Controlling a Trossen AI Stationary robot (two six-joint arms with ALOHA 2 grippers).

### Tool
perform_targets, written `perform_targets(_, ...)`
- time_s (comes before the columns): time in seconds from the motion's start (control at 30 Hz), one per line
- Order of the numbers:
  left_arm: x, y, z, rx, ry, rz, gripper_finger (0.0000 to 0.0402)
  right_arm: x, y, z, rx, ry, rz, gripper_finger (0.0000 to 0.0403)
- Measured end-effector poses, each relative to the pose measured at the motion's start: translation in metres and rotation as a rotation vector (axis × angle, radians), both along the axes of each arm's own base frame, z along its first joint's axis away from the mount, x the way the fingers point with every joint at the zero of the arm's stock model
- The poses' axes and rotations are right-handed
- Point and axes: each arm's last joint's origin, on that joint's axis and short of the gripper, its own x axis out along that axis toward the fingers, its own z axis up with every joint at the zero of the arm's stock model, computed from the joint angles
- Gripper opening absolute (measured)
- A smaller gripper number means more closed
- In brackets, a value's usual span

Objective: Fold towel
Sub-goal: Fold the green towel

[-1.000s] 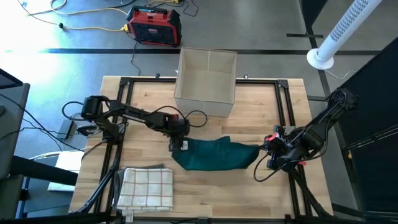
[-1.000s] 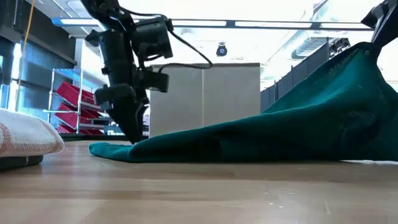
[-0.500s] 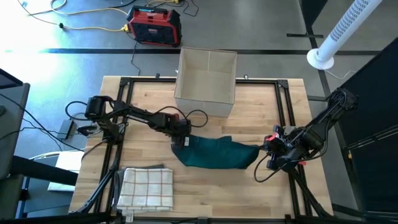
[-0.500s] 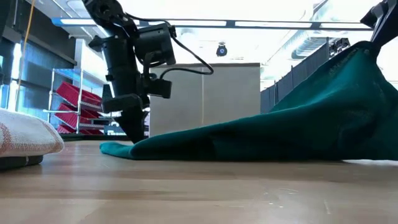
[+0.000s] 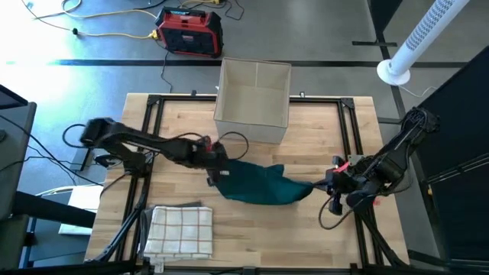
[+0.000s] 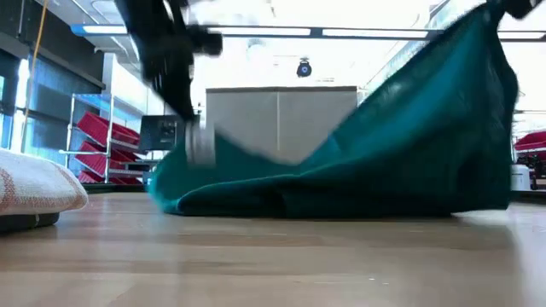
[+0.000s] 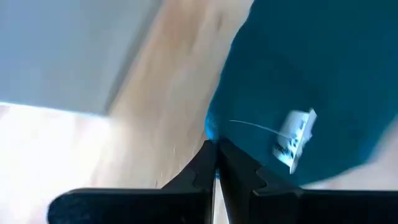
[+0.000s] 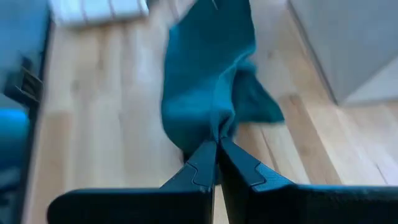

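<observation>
Near the front left corner of the light wooden bench [image 5: 176,122] lies a folded white towel with a red check pattern [image 5: 180,231], squared up and looking finished.

Just right of it, toward the bench's middle, the left gripper [image 5: 217,169] has its fingers [image 7: 198,171] pinched together on the left edge of the dark teal cloth towel [image 5: 260,186], close to its white label [image 7: 295,138]. That edge is lifted off the wood in the low view.

Behind the towel, at the back edge of the bench, stands an open beige cardboard box [image 5: 253,100].

Toward the right edge, the right gripper [image 5: 330,183] is likewise closed tight on the towel's right end, holding it well above the bench, so the cloth hangs in a slack, bunched sling between the two arms with its belly resting on the wood.

By my reading, the teal towel is gripped at both ends but not yet spread flat, and no fold shows in it; spreading, folding and setting down all remain.
</observation>
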Motion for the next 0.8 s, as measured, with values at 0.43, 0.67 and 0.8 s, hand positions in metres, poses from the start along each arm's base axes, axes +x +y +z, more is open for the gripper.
perform_targets(0.43,-0.071,-0.059,0.123,0.11,-0.686,-0.142,0.0,-0.02,0.008,0.084,0.12,-0.217,0.112,0.0)
perform_targets(0.67,-0.075,-0.087,0.155,0.218,-0.931,-0.321,0.0,-0.028,0.015,0.107,0.045,-0.36,0.194,0.0)
perform_targets(0.8,-0.078,-0.098,0.164,0.254,-1.014,-0.371,0.0,-0.032,0.024,0.116,0.033,-0.43,0.284,0.0)
